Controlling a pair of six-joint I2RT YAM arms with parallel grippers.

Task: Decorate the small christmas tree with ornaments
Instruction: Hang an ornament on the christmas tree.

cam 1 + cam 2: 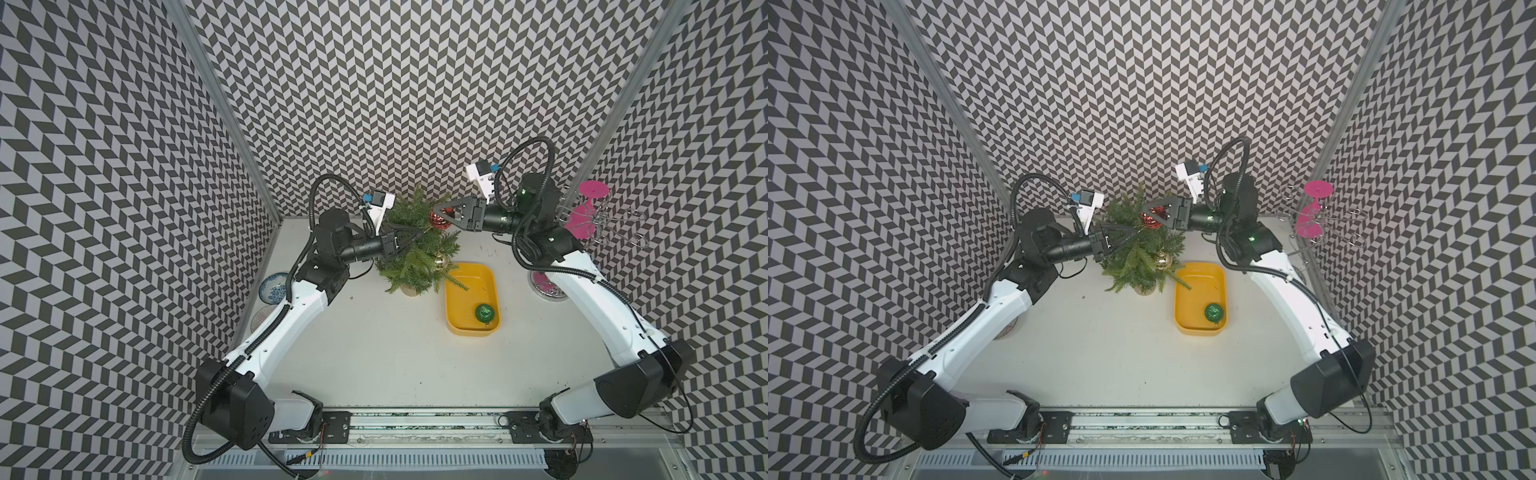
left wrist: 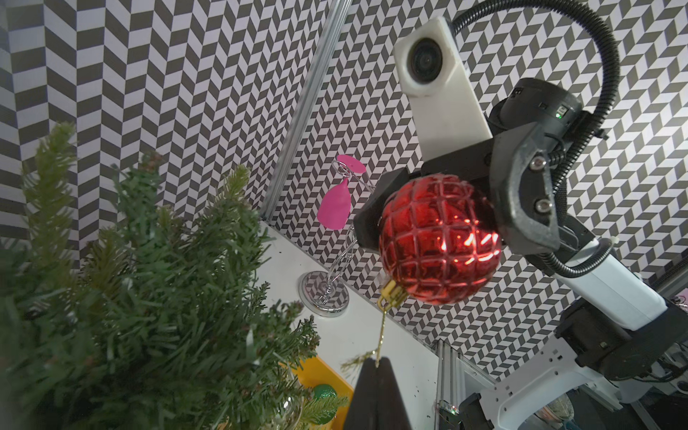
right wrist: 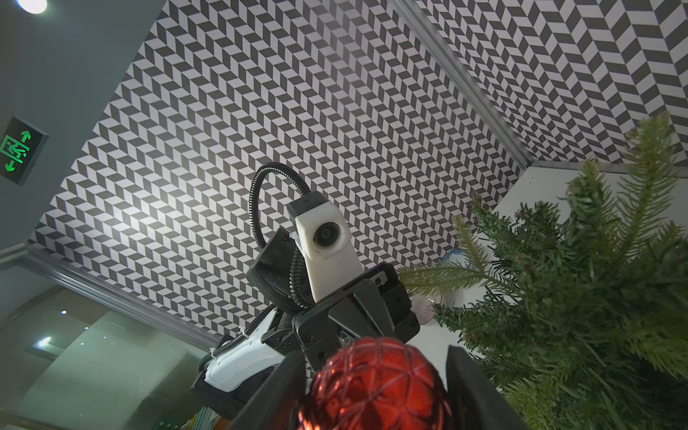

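The small christmas tree [image 1: 409,253] [image 1: 1133,255] stands at the back middle of the table, and its branches also show in the wrist views [image 2: 149,283] [image 3: 580,298]. A gold ornament [image 1: 440,262] [image 1: 1162,260] hangs on its right side. My right gripper [image 1: 436,215] [image 1: 1148,215] [image 3: 376,363] is shut on the red ornament [image 1: 439,220] [image 1: 1153,220] [image 2: 439,238] beside the treetop. My left gripper [image 1: 424,231] [image 2: 376,363] reaches through the branches and is shut on the red ornament's gold hanging string [image 2: 381,331]. The green ornament [image 1: 484,312] [image 1: 1214,311] [image 2: 324,394] lies in the yellow tray.
The yellow tray [image 1: 467,291] [image 1: 1198,291] sits just right of the tree. A wire rack with pink wine glasses [image 1: 582,216] [image 2: 335,208] stands at the back right on a chrome base [image 2: 324,298]. A blue patterned bowl [image 1: 274,286] is at the left edge. Patterned walls close in on three sides.
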